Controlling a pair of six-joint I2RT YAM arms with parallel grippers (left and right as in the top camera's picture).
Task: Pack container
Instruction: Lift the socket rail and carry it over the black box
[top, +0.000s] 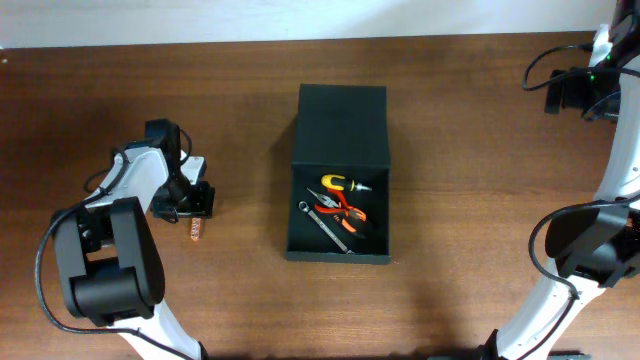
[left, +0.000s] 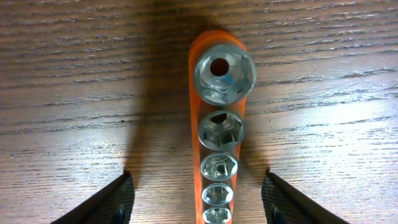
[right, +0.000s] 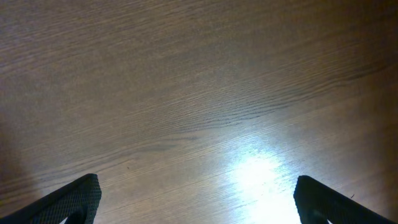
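The container (top: 337, 257), a matte dark green-black rectangular box, is sitting open near the middle of the wooden table (top: 460, 150). Its hinged flap lid (top: 343, 125) is lying folded back on the far side. Small hand tools (top: 343, 208) are resting inside, spread across its middle.

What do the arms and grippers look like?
The left arm and right arm have white links, bulky black joints and looping black cables. The left gripper and right gripper have black, tapered fingers. A small green light shows on the right arm.
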